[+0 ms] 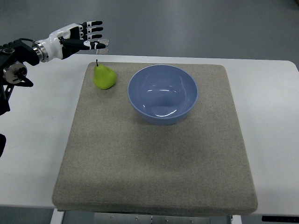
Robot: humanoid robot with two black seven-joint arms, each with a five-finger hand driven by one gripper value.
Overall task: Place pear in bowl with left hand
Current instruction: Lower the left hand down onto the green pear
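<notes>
Grey mat (154, 158) on white table (37, 140), pear (104, 77) beside blue bowl (163, 93), left robot hand (79, 35) fingers spread, empty

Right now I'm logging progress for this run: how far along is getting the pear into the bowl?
Nothing is done yet. The pear stands on the grey mat, left of the blue bowl, which is empty. The left hand hovers beyond the mat's far left corner, fingers extended, holding nothing. Reaching, grasping, carrying and releasing all remain.
</notes>
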